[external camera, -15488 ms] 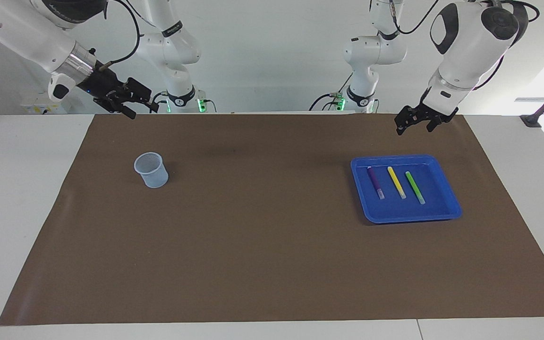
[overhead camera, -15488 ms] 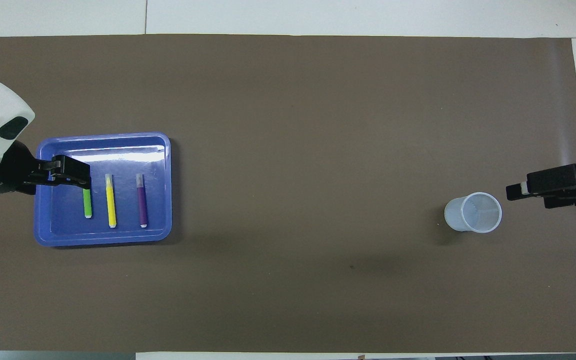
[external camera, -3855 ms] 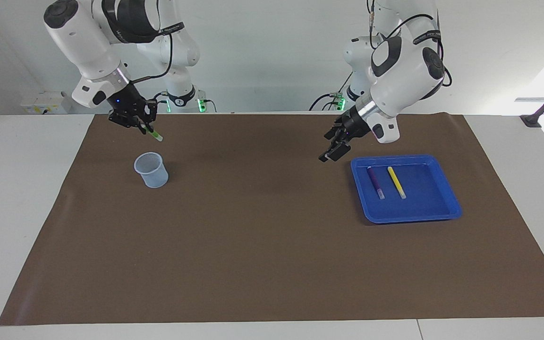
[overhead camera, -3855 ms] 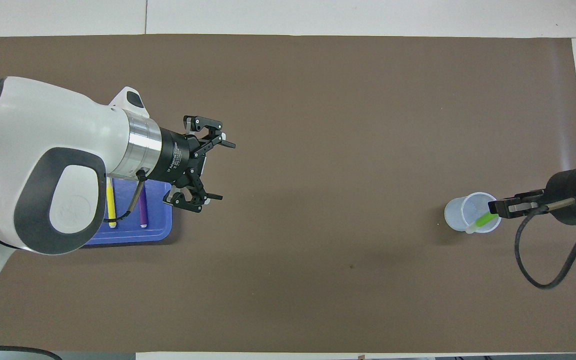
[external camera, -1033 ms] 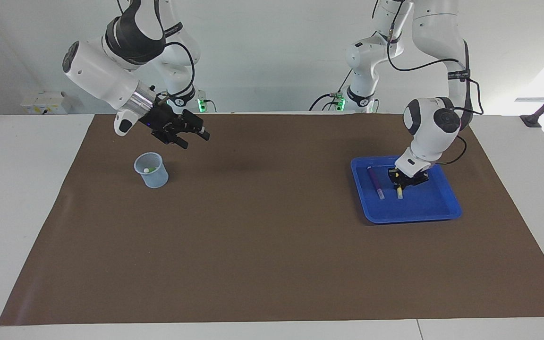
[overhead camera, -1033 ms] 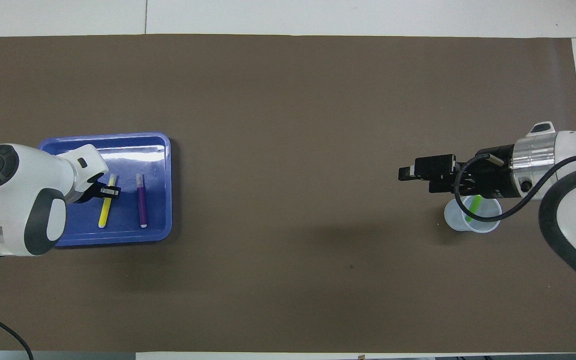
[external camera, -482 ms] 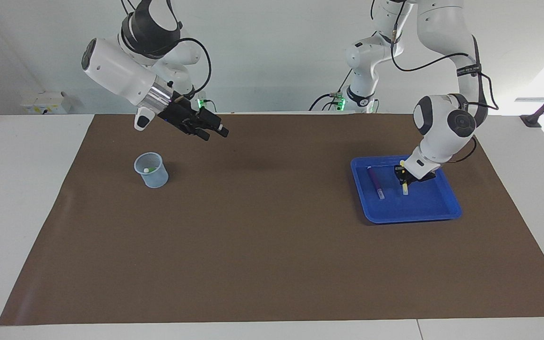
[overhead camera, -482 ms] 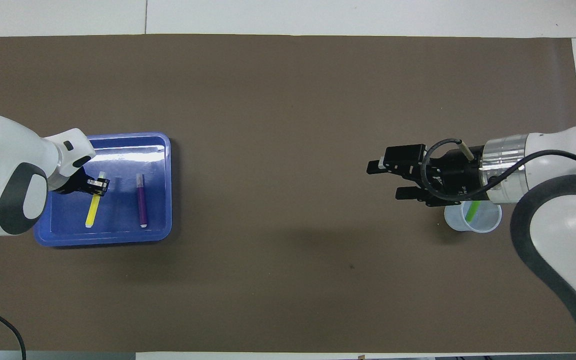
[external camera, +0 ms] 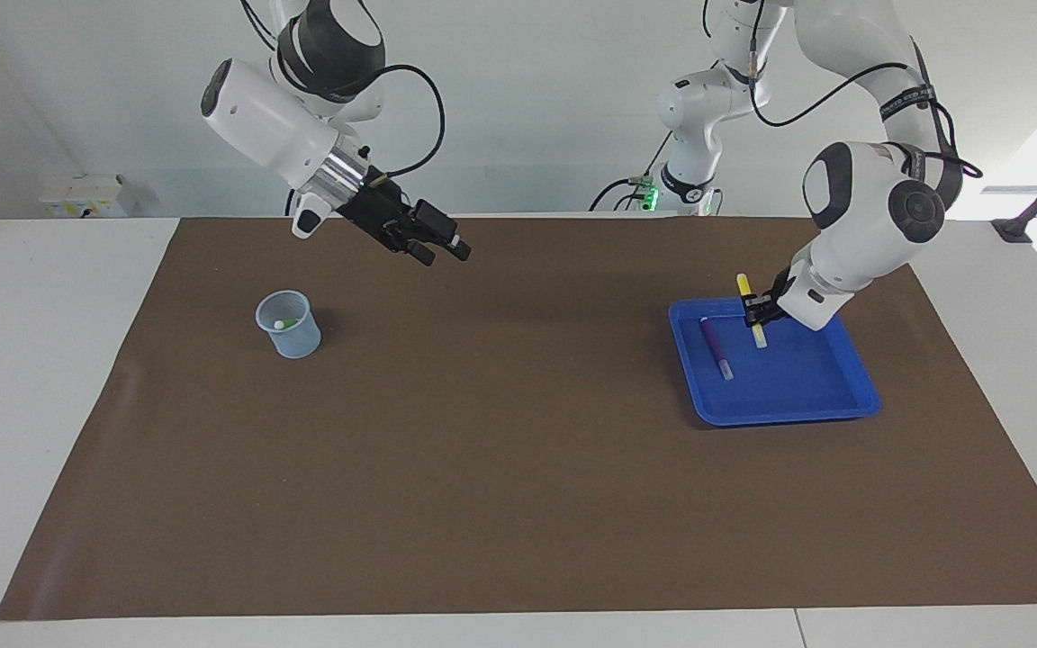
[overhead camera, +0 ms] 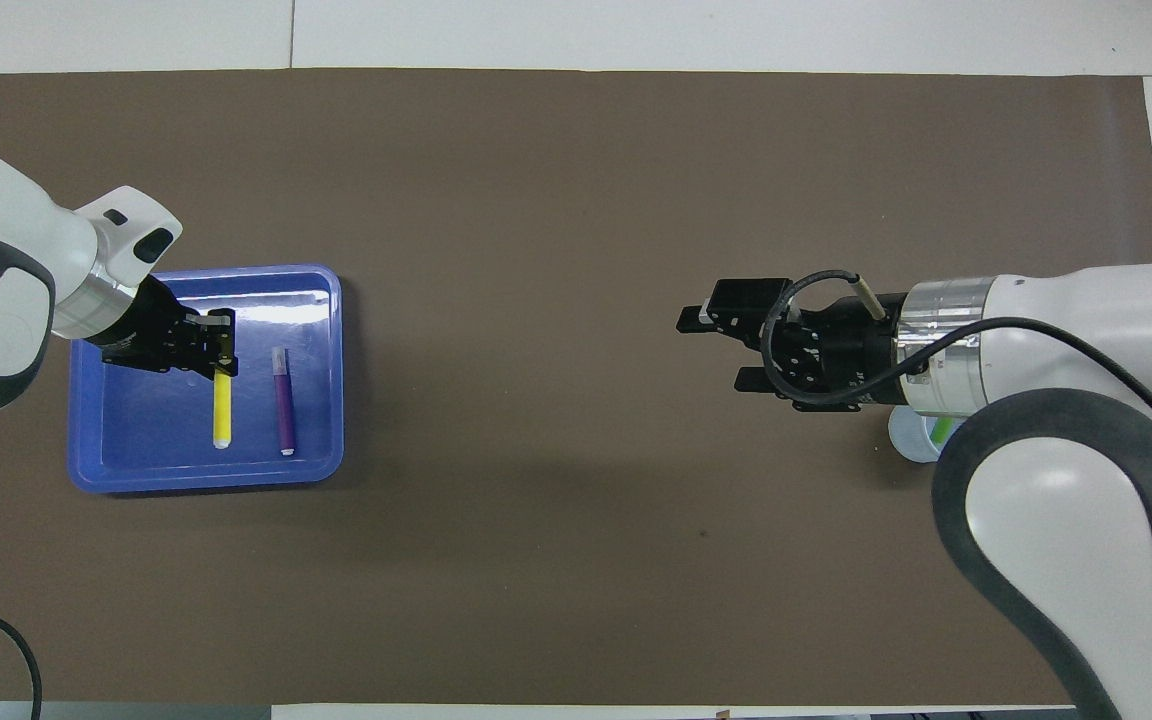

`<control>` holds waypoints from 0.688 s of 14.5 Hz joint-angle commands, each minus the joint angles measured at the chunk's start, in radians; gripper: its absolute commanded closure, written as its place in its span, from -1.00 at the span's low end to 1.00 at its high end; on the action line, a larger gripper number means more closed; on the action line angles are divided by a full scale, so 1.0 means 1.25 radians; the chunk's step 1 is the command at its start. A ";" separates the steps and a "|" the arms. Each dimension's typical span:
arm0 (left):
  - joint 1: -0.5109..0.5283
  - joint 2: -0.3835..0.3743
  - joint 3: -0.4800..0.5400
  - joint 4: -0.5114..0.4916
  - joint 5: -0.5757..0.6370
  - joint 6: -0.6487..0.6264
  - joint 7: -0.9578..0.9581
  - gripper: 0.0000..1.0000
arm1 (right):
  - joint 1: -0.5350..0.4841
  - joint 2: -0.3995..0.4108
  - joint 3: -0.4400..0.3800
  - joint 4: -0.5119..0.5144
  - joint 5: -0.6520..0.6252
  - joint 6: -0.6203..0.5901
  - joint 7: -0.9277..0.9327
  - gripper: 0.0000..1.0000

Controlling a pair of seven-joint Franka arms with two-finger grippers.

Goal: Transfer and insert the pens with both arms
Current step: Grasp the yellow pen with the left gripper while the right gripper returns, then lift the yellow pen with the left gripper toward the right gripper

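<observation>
My left gripper (external camera: 756,312) (overhead camera: 220,345) is shut on the yellow pen (external camera: 749,310) (overhead camera: 222,410), which hangs tilted just above the blue tray (external camera: 789,415) (overhead camera: 136,440). The purple pen (external camera: 715,347) (overhead camera: 283,400) lies flat in the tray beside it. The green pen (external camera: 278,324) (overhead camera: 940,429) stands inside the clear cup (external camera: 288,325) (overhead camera: 908,436), which the right arm mostly covers in the overhead view. My right gripper (external camera: 443,249) (overhead camera: 722,349) is open and holds nothing, in the air over the brown mat between the cup and the table's middle.
A brown mat (external camera: 500,468) covers most of the white table. Two smaller white arms with green-lit bases (external camera: 662,193) stand at the robots' edge. The tray sits toward the left arm's end, the cup toward the right arm's end.
The left gripper has lifted the yellow pen up off the tray floor. The right gripper has moved away from the cup toward the table's middle, still open.
</observation>
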 commanded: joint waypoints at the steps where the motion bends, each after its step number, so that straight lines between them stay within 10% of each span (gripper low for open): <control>1: -0.029 -0.017 -0.012 0.041 -0.122 -0.044 -0.268 1.00 | 0.013 -0.014 0.002 -0.024 0.020 0.034 0.027 -1.00; 10: -0.047 -0.067 -0.136 -0.009 -0.395 0.093 -0.887 1.00 | 0.080 -0.008 0.005 -0.025 0.035 0.147 0.043 -1.00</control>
